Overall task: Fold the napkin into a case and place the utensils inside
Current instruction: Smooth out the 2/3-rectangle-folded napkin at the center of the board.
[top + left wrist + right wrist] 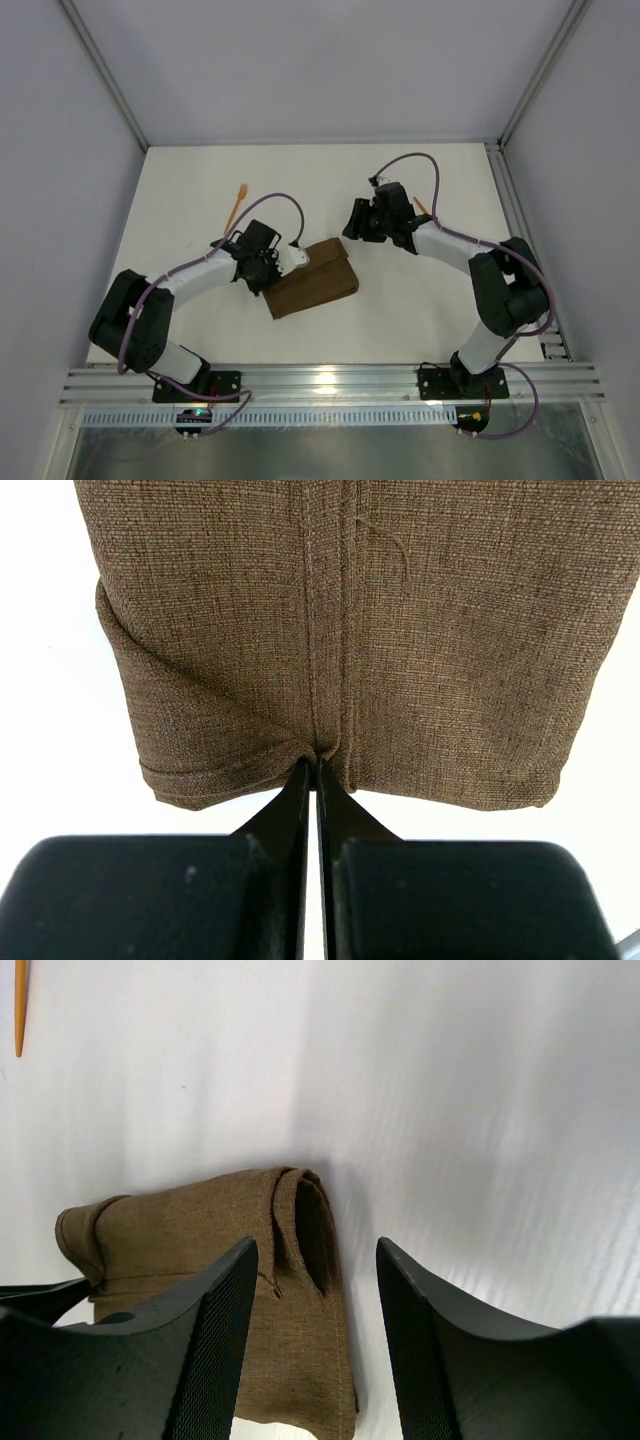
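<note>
The dark brown napkin [315, 280] lies folded into a layered case in the middle of the table. My left gripper [280, 266] is shut on its left edge, and in the left wrist view the fabric [330, 630] puckers where the gripper [318, 765] pinches it. My right gripper [354, 222] hovers open just beyond the case's far right corner. In the right wrist view the gripper [315, 1260] frames the napkin's [190, 1250] gaping fold and holds nothing. One orange utensil [236, 205] lies at the far left. A second orange piece [422, 207] peeks out behind the right arm.
The orange utensil [19, 1010] also shows at the top left corner of the right wrist view. White walls and metal rails [500, 145] bound the table. The aluminium base rail [320, 385] runs along the near edge.
</note>
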`<action>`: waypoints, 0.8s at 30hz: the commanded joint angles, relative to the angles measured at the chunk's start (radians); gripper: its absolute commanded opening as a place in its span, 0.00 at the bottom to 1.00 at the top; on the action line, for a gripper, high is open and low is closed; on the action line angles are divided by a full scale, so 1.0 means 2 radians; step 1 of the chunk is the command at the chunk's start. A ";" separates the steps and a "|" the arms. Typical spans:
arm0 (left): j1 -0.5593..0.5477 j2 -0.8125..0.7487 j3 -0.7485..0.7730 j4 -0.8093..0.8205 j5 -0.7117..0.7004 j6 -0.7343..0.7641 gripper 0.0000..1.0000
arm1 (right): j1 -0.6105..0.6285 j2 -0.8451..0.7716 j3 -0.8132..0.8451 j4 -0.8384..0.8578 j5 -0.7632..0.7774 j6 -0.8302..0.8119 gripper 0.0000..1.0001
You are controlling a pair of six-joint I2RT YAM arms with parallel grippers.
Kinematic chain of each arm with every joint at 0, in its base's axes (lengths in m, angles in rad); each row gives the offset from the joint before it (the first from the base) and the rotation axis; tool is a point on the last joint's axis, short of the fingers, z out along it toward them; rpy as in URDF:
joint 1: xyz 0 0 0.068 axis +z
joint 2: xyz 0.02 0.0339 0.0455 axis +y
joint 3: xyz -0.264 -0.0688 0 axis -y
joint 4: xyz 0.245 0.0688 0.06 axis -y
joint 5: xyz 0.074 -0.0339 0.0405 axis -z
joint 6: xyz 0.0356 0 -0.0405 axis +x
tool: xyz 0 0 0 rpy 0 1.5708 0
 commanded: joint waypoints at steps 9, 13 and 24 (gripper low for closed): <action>0.000 -0.022 -0.010 -0.004 0.012 -0.004 0.00 | 0.073 0.037 0.052 0.049 -0.022 -0.004 0.11; 0.000 -0.049 -0.012 -0.001 0.016 -0.001 0.00 | 0.073 0.077 0.049 0.087 -0.037 0.025 0.03; -0.002 -0.040 -0.029 -0.012 0.027 -0.008 0.00 | 0.062 0.113 0.004 0.096 -0.005 0.078 0.03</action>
